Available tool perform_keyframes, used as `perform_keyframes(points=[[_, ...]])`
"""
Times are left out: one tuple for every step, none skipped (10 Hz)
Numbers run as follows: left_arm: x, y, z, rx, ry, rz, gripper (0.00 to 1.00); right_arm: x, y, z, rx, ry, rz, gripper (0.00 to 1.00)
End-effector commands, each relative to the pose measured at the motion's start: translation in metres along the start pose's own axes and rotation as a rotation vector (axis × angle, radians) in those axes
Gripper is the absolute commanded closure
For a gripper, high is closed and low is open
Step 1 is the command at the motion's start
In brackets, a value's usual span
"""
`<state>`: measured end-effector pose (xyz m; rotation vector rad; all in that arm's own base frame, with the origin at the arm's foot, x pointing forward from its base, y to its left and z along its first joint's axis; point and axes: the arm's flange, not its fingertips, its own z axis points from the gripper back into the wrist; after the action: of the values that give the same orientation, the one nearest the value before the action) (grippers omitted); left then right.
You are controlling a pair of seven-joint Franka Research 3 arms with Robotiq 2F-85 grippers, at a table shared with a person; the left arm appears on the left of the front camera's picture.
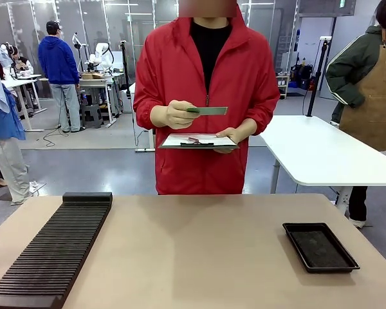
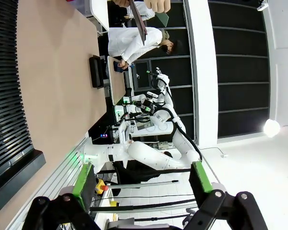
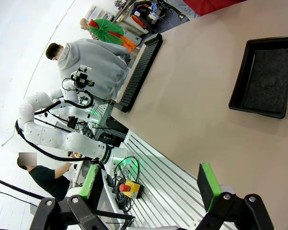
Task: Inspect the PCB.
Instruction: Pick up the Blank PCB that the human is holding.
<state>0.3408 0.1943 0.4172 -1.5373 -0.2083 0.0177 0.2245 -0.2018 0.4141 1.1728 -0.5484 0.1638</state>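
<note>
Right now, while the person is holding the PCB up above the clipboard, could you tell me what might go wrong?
The PCB is pinched at one end by one hand, beyond the table's far edge; a slip could send it to the floor. The clipboard rests on the other hand alone, so it could tip.

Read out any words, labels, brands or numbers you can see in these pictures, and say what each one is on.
No text is legible.
PCB: any print is too small to read.
Clipboard sheet: marks too small to read.
Black tray and slotted rack: no lettering visible.
</note>
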Motion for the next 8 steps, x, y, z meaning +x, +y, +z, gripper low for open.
perform_keyframes(points=[[-0.0029, -0.0006, 0.0012, -0.014, 0.006, 0.004, 0.00, 0.0003, 0.0005, 0.0008, 0.011, -0.011, 0.021, 0.00], [-0.0029, -0.0006, 0.0012, -0.014, 0.006, 0.004, 0.00, 0.0003, 0.0005, 0.0008, 0.011, -0.011, 0.021, 0.00], [-0.0029, -0.0006, 0.0012, -0.014, 0.006, 0.004, 0.00, 0.0003, 0.0005, 0.0008, 0.011, -0.011, 0.021, 0.00], [-0.0029, -0.0006, 0.0012, -0.014, 0.006, 0.004, 0.00, 0.0003, 0.0005, 0.0008, 0.011, -0.011, 0.021, 0.00], [-0.0029, -0.0006, 0.0012, -0.014, 0.006, 0.004, 0.00, 0.0003, 0.0005, 0.0008, 0.011, -0.011, 0.021, 0.00], [-0.0029, -0.0006, 0.0012, -0.014, 0.006, 0.004, 0.00, 0.0003, 0.0005, 0.0008, 0.011, -0.011, 0.021, 0.00], [-0.0029, -0.0006, 0.0012, -0.014, 0.006, 0.004, 0.00, 0.0003, 0.0005, 0.0008, 0.011, -0.011, 0.021, 0.00], [-0.0029, -0.0006, 0.0012, -0.014, 0.006, 0.004, 0.00, 0.0003, 0.0005, 0.0008, 0.011, -0.011, 0.021, 0.00]])
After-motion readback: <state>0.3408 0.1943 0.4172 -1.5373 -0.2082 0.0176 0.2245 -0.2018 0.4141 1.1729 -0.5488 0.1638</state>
